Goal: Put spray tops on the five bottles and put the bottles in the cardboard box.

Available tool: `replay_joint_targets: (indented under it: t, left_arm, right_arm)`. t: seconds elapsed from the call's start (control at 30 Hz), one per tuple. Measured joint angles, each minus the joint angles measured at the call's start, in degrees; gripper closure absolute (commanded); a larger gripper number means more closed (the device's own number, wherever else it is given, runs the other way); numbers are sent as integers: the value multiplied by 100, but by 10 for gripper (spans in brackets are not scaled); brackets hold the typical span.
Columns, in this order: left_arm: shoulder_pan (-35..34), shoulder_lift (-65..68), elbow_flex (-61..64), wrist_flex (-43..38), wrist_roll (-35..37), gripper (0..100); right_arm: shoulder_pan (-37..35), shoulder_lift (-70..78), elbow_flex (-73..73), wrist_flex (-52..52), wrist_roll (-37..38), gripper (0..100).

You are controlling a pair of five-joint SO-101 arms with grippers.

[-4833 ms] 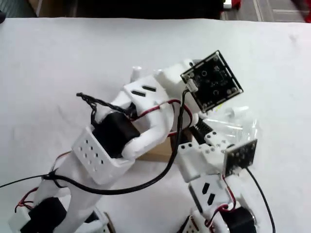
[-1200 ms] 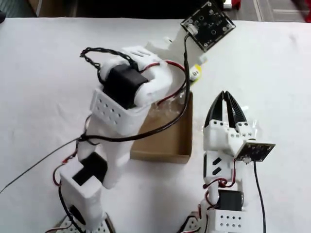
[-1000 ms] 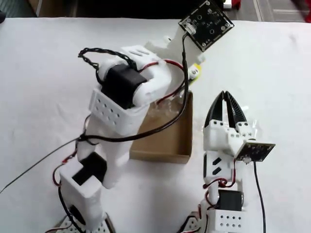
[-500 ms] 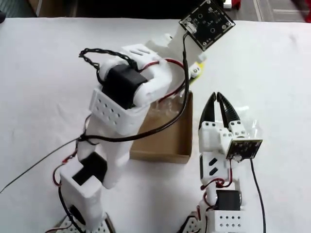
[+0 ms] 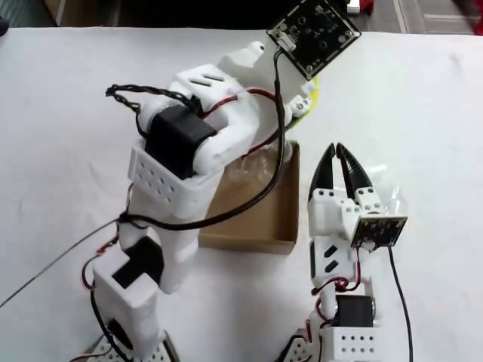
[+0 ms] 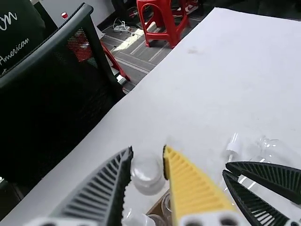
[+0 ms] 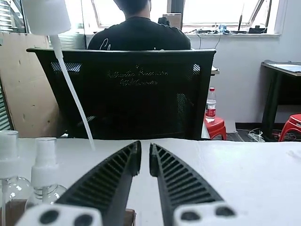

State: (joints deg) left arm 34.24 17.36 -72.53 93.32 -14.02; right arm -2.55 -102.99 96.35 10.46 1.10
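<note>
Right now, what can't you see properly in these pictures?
High view: the left arm covers much of the box, hiding its contents.
Right wrist view: edges cut off the spray top and a bottle.
Left wrist view: the left claw hides most of the spray top it grips.

Both arms are white printed shells around black servo blocks, strung with red and black wires. The left arm [image 5: 162,177], over the box's [image 5: 253,241] left side, has a grid of holes on one shell, two dark slots on another, and a thick black cable [image 5: 278,83] looping to a square dark camera board [image 5: 313,32]; the left gripper [image 6: 147,151] pairs a black ribbed finger with a yellow one. Right of the box, the right arm [image 5: 332,226] bears two slots, a smaller board [image 5: 381,230], and the right gripper's [image 7: 144,147] two black ribbed fingers [image 7: 113,183].
</note>
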Motion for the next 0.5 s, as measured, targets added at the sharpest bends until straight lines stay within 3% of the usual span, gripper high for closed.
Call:
replay_joint_targets:
  t: [0.5]
  left_arm:
    - [35,0,0,193,-35,976]
  right_arm:
    - [-26,0,0,0,0,976]
